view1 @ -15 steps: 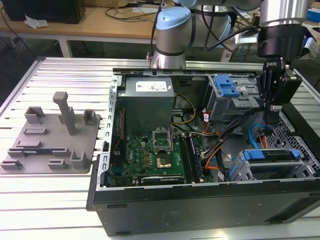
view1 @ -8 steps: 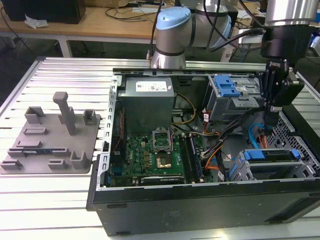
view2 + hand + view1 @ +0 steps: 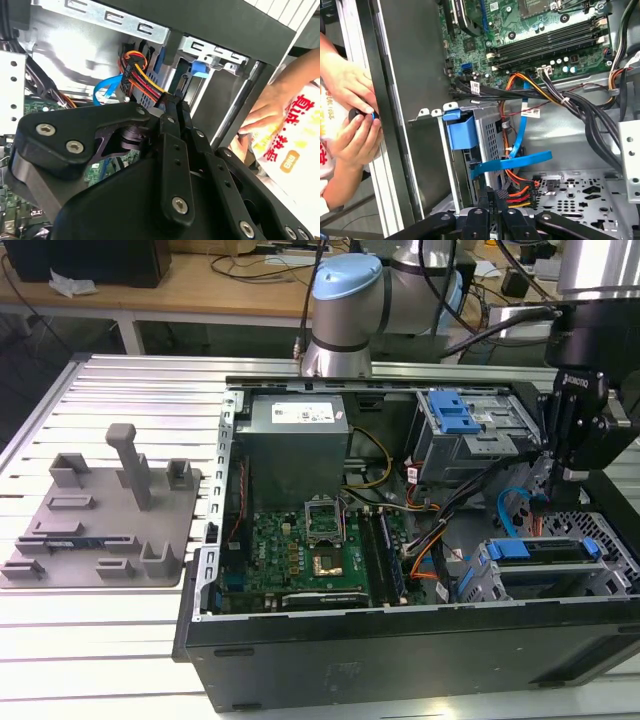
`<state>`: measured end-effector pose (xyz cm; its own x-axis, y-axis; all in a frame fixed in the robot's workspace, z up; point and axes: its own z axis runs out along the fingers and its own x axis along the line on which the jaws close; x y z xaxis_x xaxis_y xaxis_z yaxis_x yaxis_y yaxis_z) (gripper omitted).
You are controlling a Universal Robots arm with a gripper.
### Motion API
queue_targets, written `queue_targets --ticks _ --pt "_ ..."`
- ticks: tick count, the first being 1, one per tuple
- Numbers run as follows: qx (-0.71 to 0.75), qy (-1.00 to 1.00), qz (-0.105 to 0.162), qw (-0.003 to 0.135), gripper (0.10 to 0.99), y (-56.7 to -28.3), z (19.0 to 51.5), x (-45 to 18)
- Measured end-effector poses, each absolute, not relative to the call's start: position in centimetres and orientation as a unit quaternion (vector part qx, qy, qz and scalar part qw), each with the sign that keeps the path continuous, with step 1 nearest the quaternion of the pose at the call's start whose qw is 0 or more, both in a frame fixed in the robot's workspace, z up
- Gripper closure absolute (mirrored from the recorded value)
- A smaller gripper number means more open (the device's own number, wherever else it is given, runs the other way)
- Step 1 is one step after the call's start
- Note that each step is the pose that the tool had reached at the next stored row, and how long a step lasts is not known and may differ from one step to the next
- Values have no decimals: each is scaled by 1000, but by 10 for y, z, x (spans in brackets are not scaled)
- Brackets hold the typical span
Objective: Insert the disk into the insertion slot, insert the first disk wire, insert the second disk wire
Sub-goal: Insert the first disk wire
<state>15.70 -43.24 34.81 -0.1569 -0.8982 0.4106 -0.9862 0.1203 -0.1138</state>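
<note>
slatted table [image 3: 110, 640] carries the open case [image 3: 400, 665]. the disk [image 3: 530, 550] sits inside the insertion slot [image 3: 612, 585]. behind the slot, we find the gripper [image 3: 174, 100] pinched shut on the multi-coloured disk wire [image 3: 145, 75]. we judge wire insertion in hand; it calls for squaring the plug to the disk's port.

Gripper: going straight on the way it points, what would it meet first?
Probably the blue flat cable crossing ahead of the gripper, before the insertion slot; depth is unclear.
</note>
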Motion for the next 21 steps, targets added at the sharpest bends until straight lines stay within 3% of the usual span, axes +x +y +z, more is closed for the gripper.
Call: queue_targets --ticks 5,6,9,14,16,21 --pt "641 -744 158 101 922 -445 348 157" --pt "644 -748 139 84 922 -450 349 157" --pt "646 -751 122 70 922 -457 350 157" --pt "647 -752 110 59 922 -462 353 157" --pt "648 -754 97 49 922 -468 355 157" --pt "648 -754 97 49 922 -469 355 157"
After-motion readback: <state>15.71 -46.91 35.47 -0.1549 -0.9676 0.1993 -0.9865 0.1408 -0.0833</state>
